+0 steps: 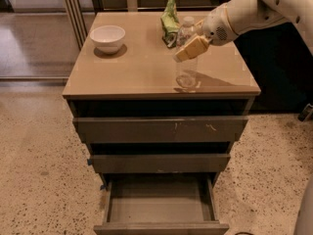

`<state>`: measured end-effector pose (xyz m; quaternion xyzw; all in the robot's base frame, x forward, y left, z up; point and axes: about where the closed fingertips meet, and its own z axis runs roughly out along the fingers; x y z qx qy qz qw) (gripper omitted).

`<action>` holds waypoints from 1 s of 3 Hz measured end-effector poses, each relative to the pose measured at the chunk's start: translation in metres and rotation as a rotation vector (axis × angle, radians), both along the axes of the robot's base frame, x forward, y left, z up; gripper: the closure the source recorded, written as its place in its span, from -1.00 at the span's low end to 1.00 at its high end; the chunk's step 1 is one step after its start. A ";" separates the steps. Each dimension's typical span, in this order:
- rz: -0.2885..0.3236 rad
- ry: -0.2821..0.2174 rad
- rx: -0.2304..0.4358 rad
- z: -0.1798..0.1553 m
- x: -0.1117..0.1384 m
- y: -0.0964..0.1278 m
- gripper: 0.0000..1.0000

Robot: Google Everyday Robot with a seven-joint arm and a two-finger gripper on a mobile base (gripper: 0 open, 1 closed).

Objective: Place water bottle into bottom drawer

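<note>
The water bottle stands upright on the cabinet top, near its front right. It is clear with a white cap. My gripper reaches in from the right at the bottle's upper half. Its jaws are open on either side of the bottle, and the near tan finger crosses in front of it. The bottom drawer is pulled out below and its shallow box shows nothing inside.
A white bowl sits at the back left of the top. A green-and-white snack bag stands just behind the bottle. The two upper drawers are slightly out. There is speckled floor around the cabinet and dark furniture to the right.
</note>
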<state>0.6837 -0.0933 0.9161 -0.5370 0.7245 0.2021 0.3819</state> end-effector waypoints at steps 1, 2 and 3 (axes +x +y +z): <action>0.000 0.000 0.000 0.000 0.000 0.000 0.45; 0.022 0.000 0.004 -0.001 -0.008 0.005 0.93; 0.053 0.003 0.024 0.004 -0.035 0.009 1.00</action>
